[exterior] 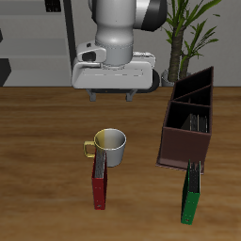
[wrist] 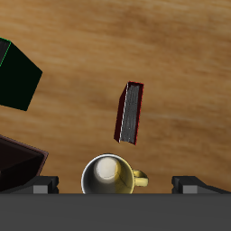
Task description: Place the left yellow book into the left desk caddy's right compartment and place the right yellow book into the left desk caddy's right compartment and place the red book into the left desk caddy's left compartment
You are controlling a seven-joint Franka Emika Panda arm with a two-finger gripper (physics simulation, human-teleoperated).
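From the exterior view, our tool [exterior: 110, 94] hangs empty above the table [exterior: 38, 141], fingers apart. The red book [exterior: 99, 184] lies flat beyond the mug [exterior: 109, 146], toward the table's front edge.

From the wrist view, the red book [wrist: 130, 113] lies ahead of the mug [wrist: 108, 175], its long axis running away from our tool.

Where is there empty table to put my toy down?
Bare wood lies between the mug and the dark caddy, and along the back beneath the raised claw. It is crowded where the red book touches the mug.
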